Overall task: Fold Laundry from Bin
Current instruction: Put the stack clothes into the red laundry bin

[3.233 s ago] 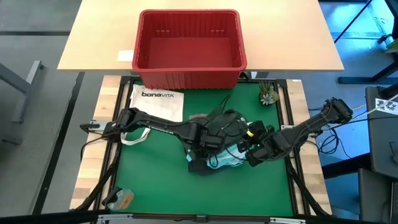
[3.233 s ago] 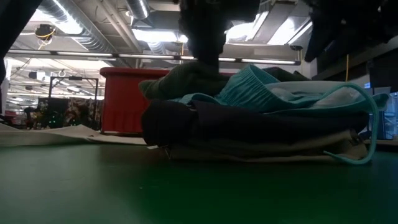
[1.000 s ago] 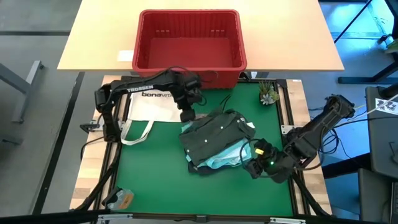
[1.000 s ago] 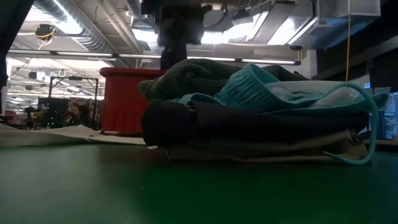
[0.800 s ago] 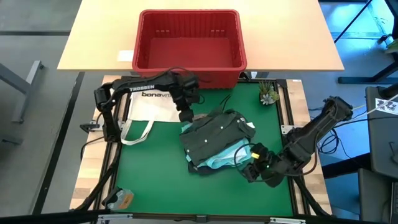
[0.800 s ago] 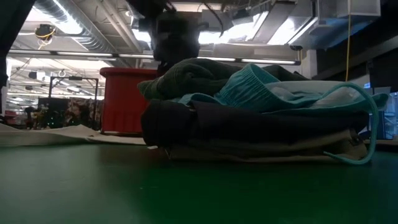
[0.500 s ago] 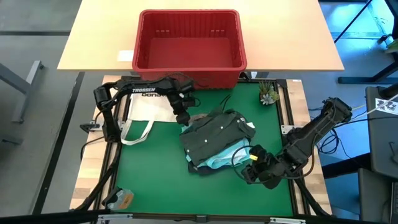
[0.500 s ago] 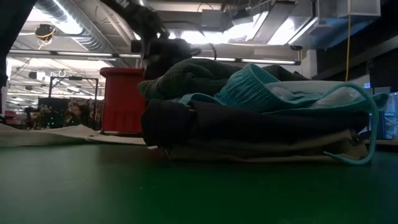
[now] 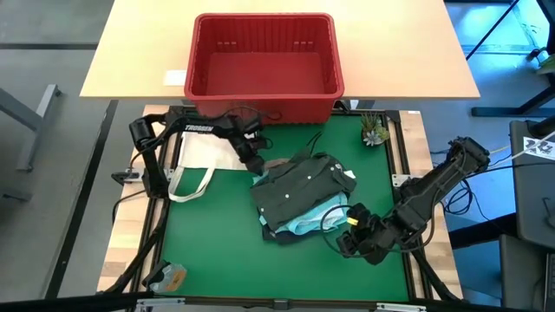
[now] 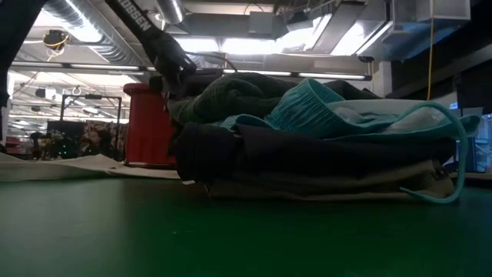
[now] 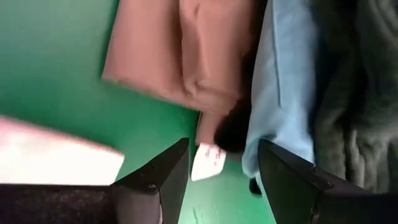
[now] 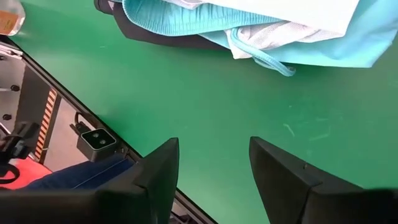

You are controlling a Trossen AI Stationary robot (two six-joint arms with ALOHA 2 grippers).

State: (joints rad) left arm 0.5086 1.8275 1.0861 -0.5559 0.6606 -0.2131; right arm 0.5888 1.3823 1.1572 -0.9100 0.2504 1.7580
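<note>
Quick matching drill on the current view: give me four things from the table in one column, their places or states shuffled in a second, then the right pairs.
1. red bin
2. stack of laundry
3. white tote bag
4. right gripper

A. lying flat by the mat's left edge
B. open, over bare green mat
C. empty, at the table's far side
D. piled mid-mat

Pairs: 1-C, 2-D, 3-A, 4-B

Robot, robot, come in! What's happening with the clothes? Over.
Left gripper jaws open, empty, beside stack. Right gripper jaws open, empty, over green mat. Soft cloth laundry stack lies folded; red slotted plastic bin empty. Nothing blocking.
</note>
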